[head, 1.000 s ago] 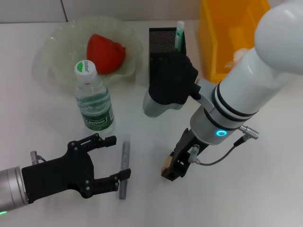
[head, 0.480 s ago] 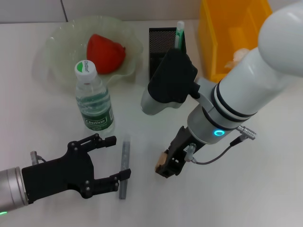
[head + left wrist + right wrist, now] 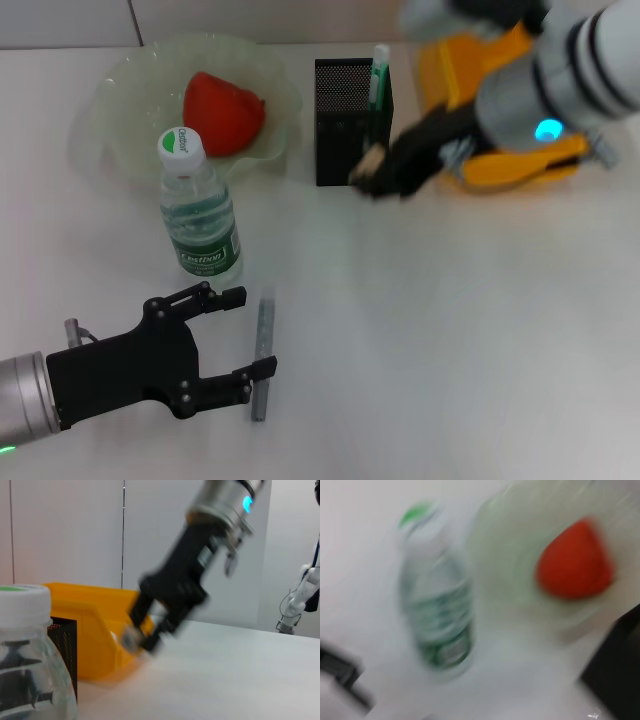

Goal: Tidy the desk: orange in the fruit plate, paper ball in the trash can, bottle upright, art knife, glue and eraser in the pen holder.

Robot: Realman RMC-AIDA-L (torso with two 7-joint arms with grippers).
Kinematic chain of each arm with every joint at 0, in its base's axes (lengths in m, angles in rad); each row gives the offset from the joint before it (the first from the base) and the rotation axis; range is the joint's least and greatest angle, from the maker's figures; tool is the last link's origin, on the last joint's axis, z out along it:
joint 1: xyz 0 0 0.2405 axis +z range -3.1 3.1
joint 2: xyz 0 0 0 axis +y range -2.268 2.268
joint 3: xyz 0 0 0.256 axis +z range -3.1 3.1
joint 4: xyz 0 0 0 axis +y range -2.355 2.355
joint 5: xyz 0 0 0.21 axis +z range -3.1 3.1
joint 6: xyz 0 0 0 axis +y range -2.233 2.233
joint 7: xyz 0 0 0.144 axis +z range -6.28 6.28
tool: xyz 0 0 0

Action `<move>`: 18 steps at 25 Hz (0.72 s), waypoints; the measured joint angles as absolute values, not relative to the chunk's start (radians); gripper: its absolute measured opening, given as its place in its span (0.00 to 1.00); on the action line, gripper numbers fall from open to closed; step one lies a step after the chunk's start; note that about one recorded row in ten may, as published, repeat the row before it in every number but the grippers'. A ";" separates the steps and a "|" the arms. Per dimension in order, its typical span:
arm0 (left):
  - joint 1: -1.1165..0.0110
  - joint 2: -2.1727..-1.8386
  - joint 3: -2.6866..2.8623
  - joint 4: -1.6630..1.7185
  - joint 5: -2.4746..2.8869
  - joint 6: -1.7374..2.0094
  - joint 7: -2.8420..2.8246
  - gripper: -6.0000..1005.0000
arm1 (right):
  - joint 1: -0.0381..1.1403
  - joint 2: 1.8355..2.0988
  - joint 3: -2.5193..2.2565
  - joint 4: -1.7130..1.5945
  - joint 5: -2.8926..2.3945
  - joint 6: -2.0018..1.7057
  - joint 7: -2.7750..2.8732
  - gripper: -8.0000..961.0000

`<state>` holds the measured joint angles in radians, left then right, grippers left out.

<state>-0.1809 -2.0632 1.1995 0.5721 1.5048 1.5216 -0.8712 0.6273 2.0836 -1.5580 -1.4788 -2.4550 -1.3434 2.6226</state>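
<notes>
The right tool (image 3: 372, 170) is pinched on the eraser (image 3: 371, 161), held just beside the pen holder (image 3: 352, 120), where the art knife (image 3: 379, 75) already stands. The eraser step is judged in hand; next it must be carried over the holder's mouth and released. The left tool (image 3: 238, 335) is spread beside the glue (image 3: 263, 358). The bottle (image 3: 200, 217) label seems to read "Cestbon".

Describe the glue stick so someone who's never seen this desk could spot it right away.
Start at the upright bottle near the fruit plate. In front of it, toward the robot, the glue lies flat on the white desk beside the open left hand. It is a thin dark-grey stick, the only loose item lying there.
</notes>
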 joint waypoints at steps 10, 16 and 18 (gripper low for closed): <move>-0.196 -2.063 1.201 0.572 1.505 1.522 -0.876 0.82 | 0.704 2.080 -1.384 -1.308 -2.457 -1.107 2.491 0.49; -0.201 -2.065 1.207 0.572 1.505 1.523 -0.879 0.82 | 0.748 2.080 -1.353 -1.195 -2.450 -1.065 2.459 0.51; -0.202 -2.065 1.208 0.572 1.505 1.522 -0.879 0.82 | 0.769 2.080 -1.351 -1.153 -2.450 -1.060 2.444 0.51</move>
